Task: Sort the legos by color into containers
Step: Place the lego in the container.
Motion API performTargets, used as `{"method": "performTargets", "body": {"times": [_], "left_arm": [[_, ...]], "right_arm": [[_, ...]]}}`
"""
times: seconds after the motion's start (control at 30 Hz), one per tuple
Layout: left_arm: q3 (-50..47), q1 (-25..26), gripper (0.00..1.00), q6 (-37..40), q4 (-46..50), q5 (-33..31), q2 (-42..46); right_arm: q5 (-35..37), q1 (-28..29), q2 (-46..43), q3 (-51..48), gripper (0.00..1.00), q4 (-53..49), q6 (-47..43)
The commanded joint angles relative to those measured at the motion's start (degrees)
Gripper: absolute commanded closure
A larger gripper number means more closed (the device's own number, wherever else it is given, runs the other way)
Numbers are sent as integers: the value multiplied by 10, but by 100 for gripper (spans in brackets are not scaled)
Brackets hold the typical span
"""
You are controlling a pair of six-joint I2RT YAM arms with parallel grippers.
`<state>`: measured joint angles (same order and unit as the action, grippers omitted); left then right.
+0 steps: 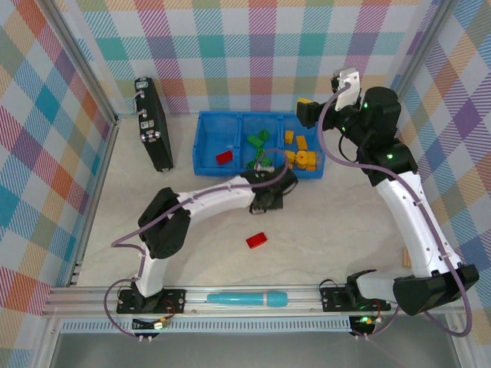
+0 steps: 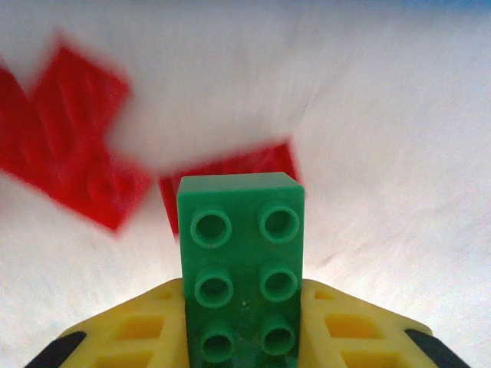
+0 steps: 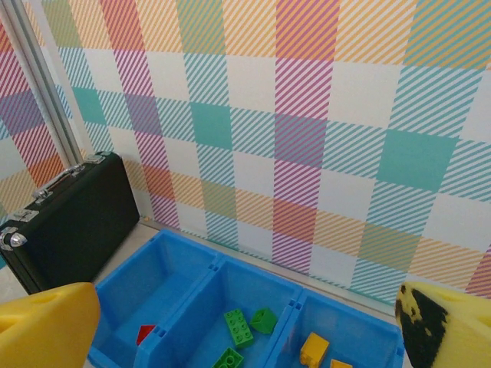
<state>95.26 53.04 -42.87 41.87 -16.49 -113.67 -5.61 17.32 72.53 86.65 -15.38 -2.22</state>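
Lower centre of left wrist view | green brick is gripped by closed left hand across smooth sides | judged light, rigid, slick | right hand is seen open

Pastel plaid walls, pale tabletop, aluminium frame posts, soft even light

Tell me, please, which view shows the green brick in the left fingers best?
The left wrist view: the green brick sits centred, sharp between the yellow fingers. From the top, the left arm hides it; the right wrist camera faces the blue tray.
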Motion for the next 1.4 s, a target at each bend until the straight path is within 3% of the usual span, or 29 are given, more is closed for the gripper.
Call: {"method": "performTargets", "body": {"times": [0.0, 0.17, 0.37, 0.57, 0.87, 1.07, 1.17, 1.27, 1.37], "left_arm": [[66, -36, 78, 98, 0, -75, 35], [91, -83, 78, 161, -82, -118, 18], [78, -121, 78, 191, -207, -91, -26], [137, -135, 77, 204, -217, -65, -100], [151, -143, 60, 192, -201, -39, -138], [126, -143, 42, 214, -175, -36, -99], [97, -142, 39, 233, -147, -21, -50], [52, -133, 39, 300, -109, 4, 21], [14, -111, 36, 432, -37, 50, 90]], "right_arm": [[4, 3, -10, -5, 1, 23, -7], [6, 4, -13, -6, 1, 25, -8], [15, 4, -8, -17, 1, 45, -16], [19, 4, 0, -7, 1, 35, -17], [24, 4, 22, 11, 1, 20, -16], [23, 4, 28, 14, 1, 19, -16], [21, 4, 26, 14, 1, 19, -14], [23, 4, 24, 14, 1, 17, -15], [24, 4, 24, 14, 1, 17, -15]]}}
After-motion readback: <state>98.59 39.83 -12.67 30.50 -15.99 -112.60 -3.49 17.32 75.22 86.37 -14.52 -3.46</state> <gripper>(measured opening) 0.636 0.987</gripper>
